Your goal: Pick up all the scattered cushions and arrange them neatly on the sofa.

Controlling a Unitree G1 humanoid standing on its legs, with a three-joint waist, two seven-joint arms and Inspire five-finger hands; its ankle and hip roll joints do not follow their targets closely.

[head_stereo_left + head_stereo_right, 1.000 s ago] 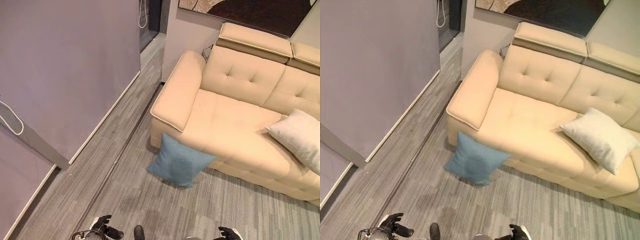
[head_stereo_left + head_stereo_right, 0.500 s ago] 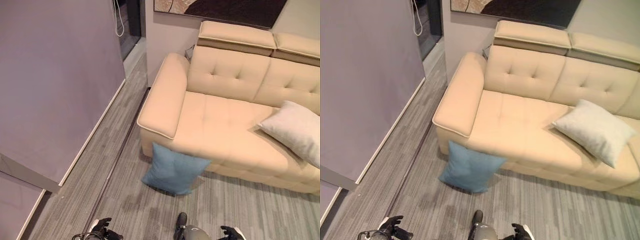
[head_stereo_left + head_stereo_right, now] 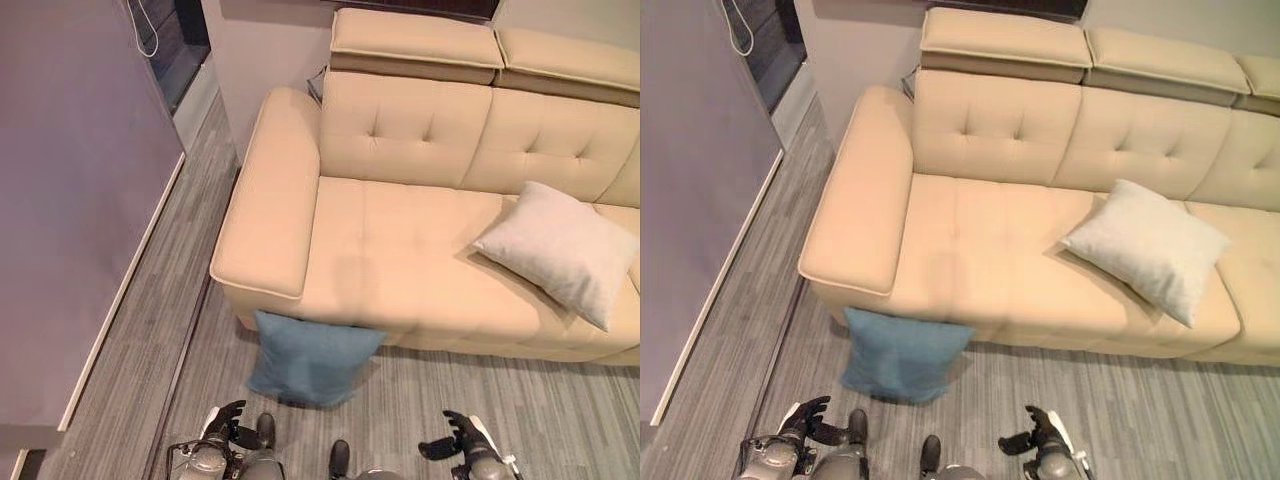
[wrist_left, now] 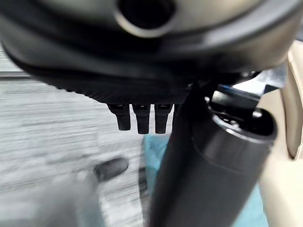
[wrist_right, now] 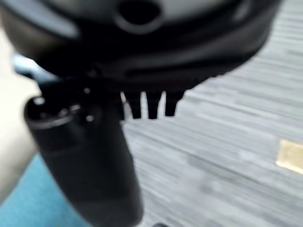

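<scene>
done: square off-white fabric cushion already on the beige tufted leather sofa | left: square blue fabric cushion on the floor, leaning on sofa front | left hand and right hand relaxed, holding nothing

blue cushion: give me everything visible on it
The blue cushion is a plain, roughly square pillow of matte woven-looking fabric, soft and slightly slumped. It stands on the grey floor, tilted back with its top edge against the front of the beige sofa, below the armrest end. Neither hand touches it.
</scene>
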